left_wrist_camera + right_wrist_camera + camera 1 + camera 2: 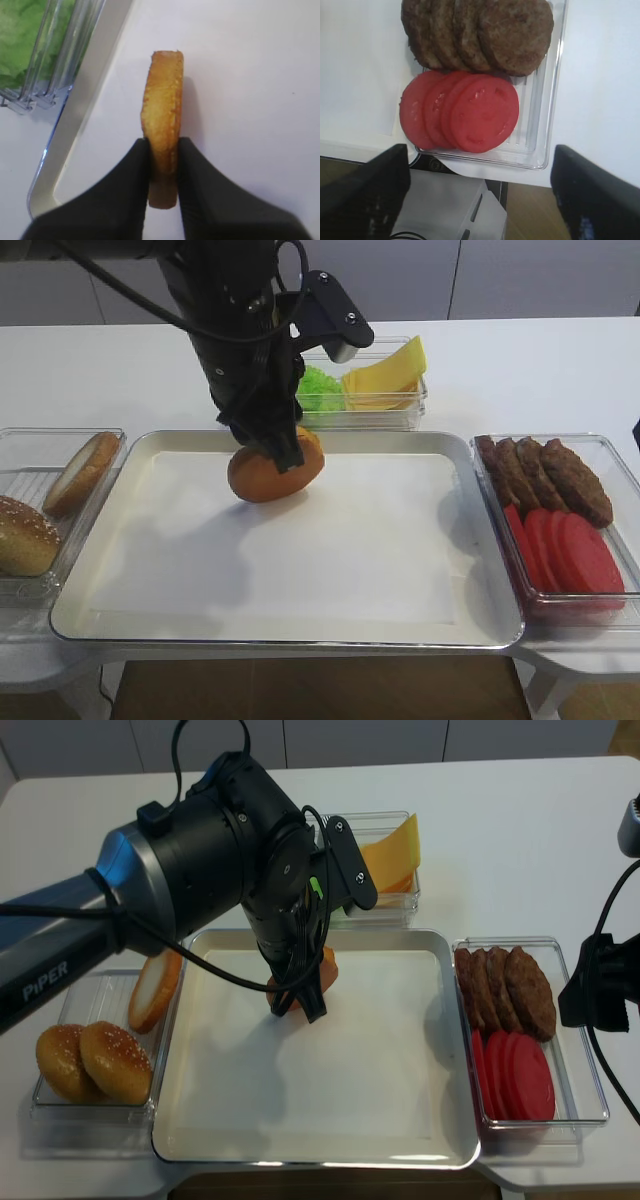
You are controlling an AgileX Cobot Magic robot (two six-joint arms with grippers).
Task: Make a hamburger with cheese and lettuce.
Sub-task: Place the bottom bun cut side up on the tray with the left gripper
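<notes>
The hamburger is a single golden-brown bun half [262,478], held on edge low over the back of the metal tray [300,590]. My left gripper [163,167] is shut on the bun half [162,100], one black finger [125,190] on each flat side. The same gripper [305,995] and bun half [327,968] also show in the realsense view. Behind the tray, a clear box holds green lettuce [320,388] and yellow cheese slices [385,375]. My right gripper [480,195] hangs open and holds nothing, above the near end of the tomato box.
A clear box at left [20,445] holds a tilted bun half [82,472] and two sesame bun tops [25,535]. A clear box at right [625,470] holds brown patties [545,475] and red tomato slices [570,550]. White paper lines the tray.
</notes>
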